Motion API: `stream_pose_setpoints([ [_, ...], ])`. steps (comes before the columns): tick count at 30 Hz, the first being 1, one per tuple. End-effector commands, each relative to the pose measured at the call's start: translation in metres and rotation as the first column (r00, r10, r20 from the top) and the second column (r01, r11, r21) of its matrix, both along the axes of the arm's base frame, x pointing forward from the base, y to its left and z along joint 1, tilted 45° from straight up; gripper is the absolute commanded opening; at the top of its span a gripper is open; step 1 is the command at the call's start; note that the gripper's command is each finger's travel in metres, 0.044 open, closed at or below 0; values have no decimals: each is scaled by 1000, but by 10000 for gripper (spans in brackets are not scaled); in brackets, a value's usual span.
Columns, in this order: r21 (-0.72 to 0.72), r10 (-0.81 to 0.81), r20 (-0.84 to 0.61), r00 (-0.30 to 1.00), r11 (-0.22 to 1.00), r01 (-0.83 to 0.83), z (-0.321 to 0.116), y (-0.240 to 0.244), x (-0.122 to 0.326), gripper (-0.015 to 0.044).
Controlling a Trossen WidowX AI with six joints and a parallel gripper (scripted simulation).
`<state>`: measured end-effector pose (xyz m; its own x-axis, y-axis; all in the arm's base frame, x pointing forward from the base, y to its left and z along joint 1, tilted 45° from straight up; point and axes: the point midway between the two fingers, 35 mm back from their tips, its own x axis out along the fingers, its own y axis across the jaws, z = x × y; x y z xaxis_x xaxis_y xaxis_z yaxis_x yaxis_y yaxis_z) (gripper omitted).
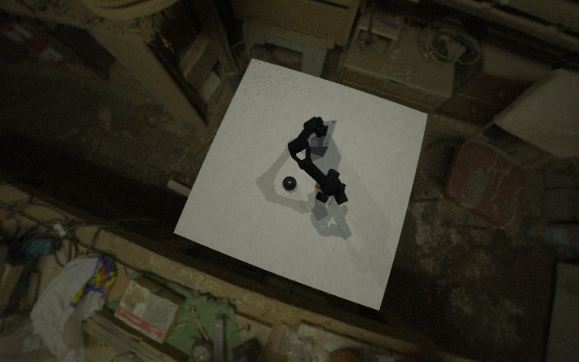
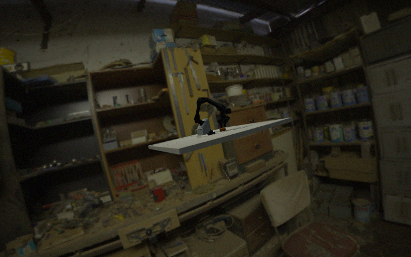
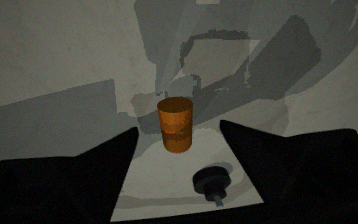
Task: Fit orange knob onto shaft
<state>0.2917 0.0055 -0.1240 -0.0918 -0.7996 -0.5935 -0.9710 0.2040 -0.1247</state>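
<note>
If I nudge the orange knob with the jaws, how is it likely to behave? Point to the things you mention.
The orange knob (image 1: 317, 186) (image 2: 222, 129) (image 3: 176, 126) would probably roll, since its side is round. It looks solid, so it should likely keep its shape when squeezed. Its side looks plain, with no visible ridges, so it might slip in a loose grip.

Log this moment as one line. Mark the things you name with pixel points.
gripper (image 1: 329, 200) (image 2: 223, 125) (image 3: 179, 127): open, empty | orange knob (image 1: 317, 185) (image 2: 222, 129) (image 3: 176, 125): ungrasped, off shaft (image 3: 219, 201) | pedestal (image 1: 289, 183) (image 2: 210, 132) (image 3: 211, 179): knobless
</note>
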Motion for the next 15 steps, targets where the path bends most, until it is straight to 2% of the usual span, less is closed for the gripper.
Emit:
stream_pose_setpoints([
  [1, -8, 2, -14, 1000, 1000, -2, -7, -7, -3, 440],
  [14, -10, 2, -14, 1000, 1000, -2, -19, -21, -5, 440],
  [15, -10, 2, -14, 1000, 1000, -2, -19, -21, -5, 414],
])
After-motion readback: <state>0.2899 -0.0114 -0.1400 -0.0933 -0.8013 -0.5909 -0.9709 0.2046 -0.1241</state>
